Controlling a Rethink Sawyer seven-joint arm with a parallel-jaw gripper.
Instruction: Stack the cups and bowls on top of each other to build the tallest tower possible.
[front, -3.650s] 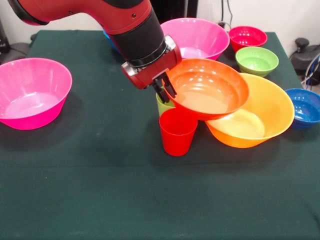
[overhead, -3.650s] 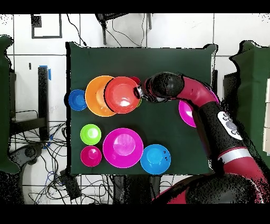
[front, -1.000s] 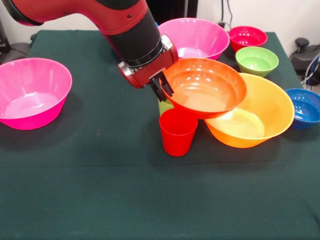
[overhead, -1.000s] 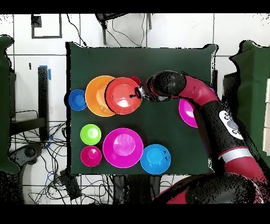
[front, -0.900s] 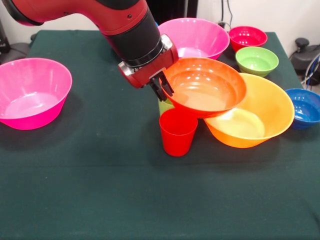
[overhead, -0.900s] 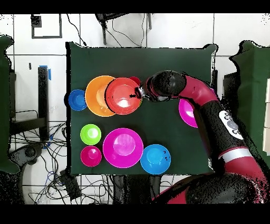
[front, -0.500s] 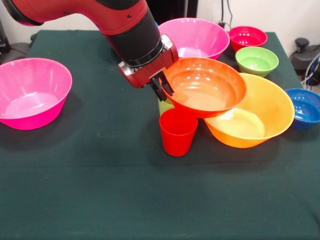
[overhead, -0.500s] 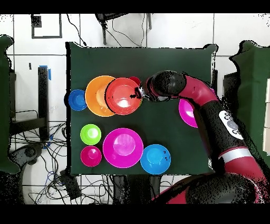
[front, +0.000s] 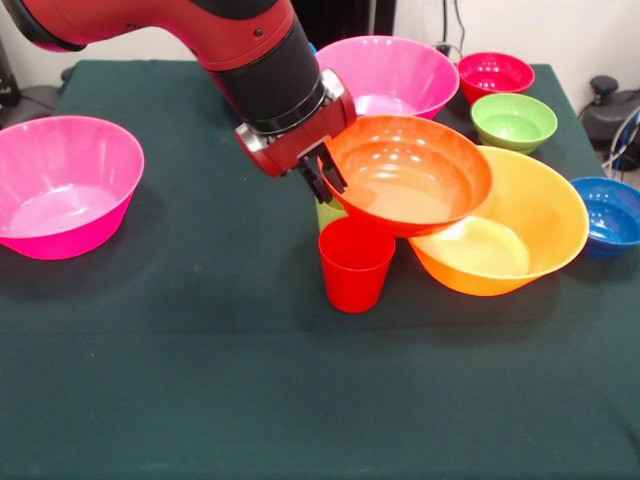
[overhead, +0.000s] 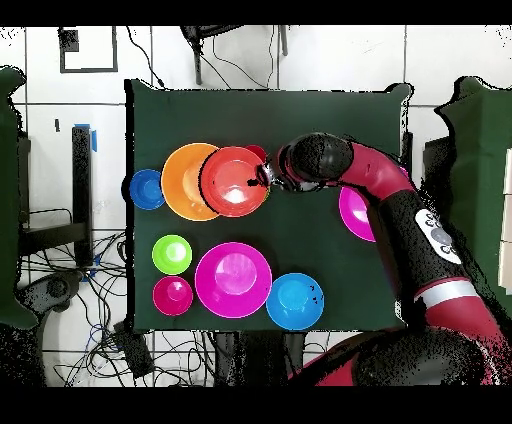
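The pincer (front: 322, 178) pinches the rim of the red-orange bowl (front: 410, 175), held tilted over the big orange bowl (front: 520, 230); released off-centre, it could slide onto the red cup (front: 355, 264).

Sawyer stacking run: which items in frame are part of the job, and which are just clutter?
Job:
gripper shut on red-orange bowl
big orange bowl
red cup
lime green cup
two pink bowls
magenta-red, green, dark blue, light blue bowls

Clutter:
cables on floor
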